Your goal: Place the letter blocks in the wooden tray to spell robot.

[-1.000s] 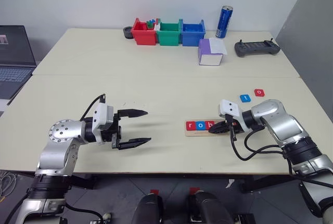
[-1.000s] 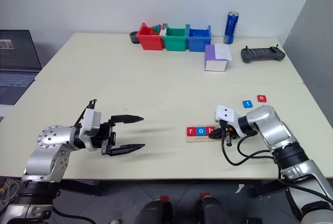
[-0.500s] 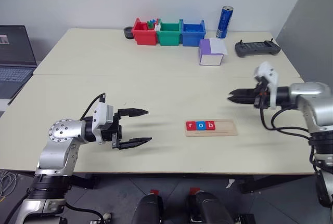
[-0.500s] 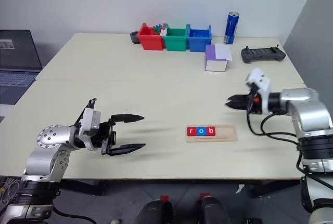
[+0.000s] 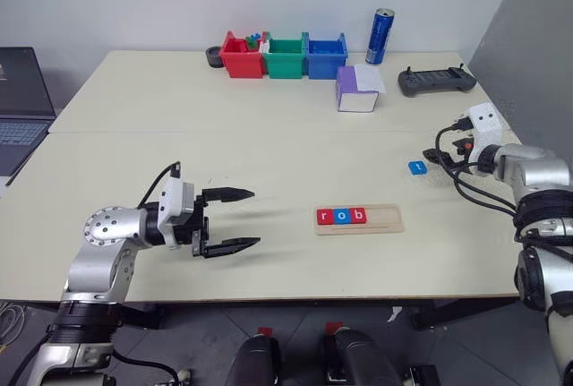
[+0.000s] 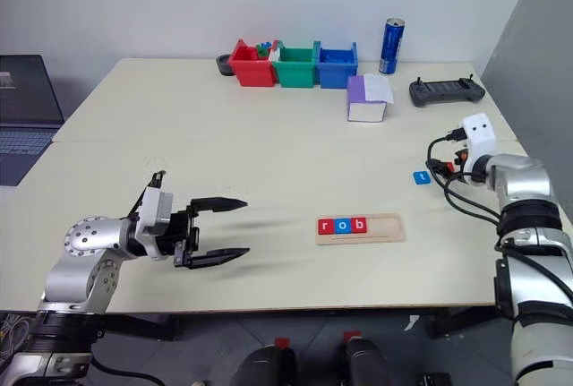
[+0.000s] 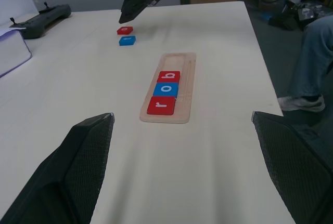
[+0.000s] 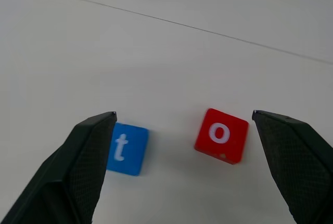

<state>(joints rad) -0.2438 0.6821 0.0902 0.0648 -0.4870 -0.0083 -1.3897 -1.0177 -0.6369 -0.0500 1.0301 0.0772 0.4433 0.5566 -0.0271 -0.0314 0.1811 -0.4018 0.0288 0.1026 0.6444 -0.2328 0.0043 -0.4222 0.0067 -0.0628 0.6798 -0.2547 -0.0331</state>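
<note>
Letter blocks r, o, b (image 5: 341, 216) already fill the wooden tray's (image 5: 383, 219) left end. Right end effector (image 7: 136, 7) hovers, fingers apart, over the red o (image 8: 221, 135) and blue t (image 8: 125, 148) far right on the counter (image 5: 269, 144) — next, I'd judge, closing on o. Left end effector (image 5: 231, 221) idles open.

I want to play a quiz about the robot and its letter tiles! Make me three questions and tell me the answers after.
1. Which letters already sit in the wooden tray?
2. True or false: the red o tile and the blue t tile lie on the table, outside the tray.
3. The right end effector is: A) open above the o and t tiles, B) shut on the soda can, C) resting in the green bin.

Key
1. r, o, b, from the r tile through the o tile to the b tile.
2. True.
3. A.
</note>
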